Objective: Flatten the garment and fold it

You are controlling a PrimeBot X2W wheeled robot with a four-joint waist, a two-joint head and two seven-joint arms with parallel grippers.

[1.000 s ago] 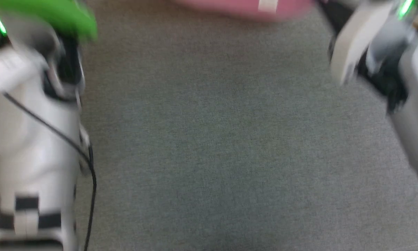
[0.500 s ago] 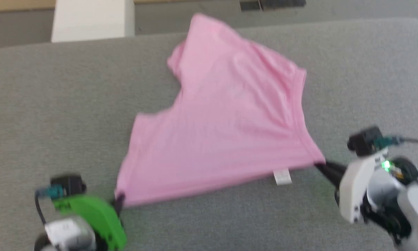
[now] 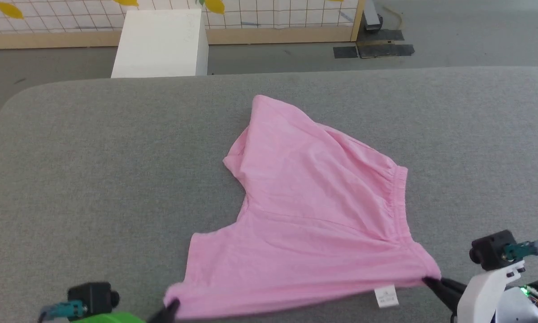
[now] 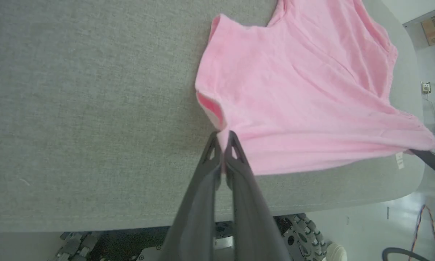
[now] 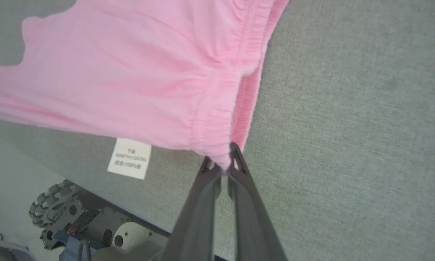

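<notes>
The left gripper (image 4: 223, 139) has its fingers clamped on one hem corner of the pink shorts (image 3: 314, 215). The right gripper (image 5: 224, 159) pinches the gathered waistband corner. The shorts spread over the grey padded table (image 3: 94, 157) ahead of both fingertips, with the white label (image 5: 129, 158) near the right ones.

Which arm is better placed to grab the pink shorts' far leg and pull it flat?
Probably left. The left gripper, shut on the near leg corner of the pink shorts, sits on the side the far leg hem faces; the right gripper pins the waistband corner.
</notes>
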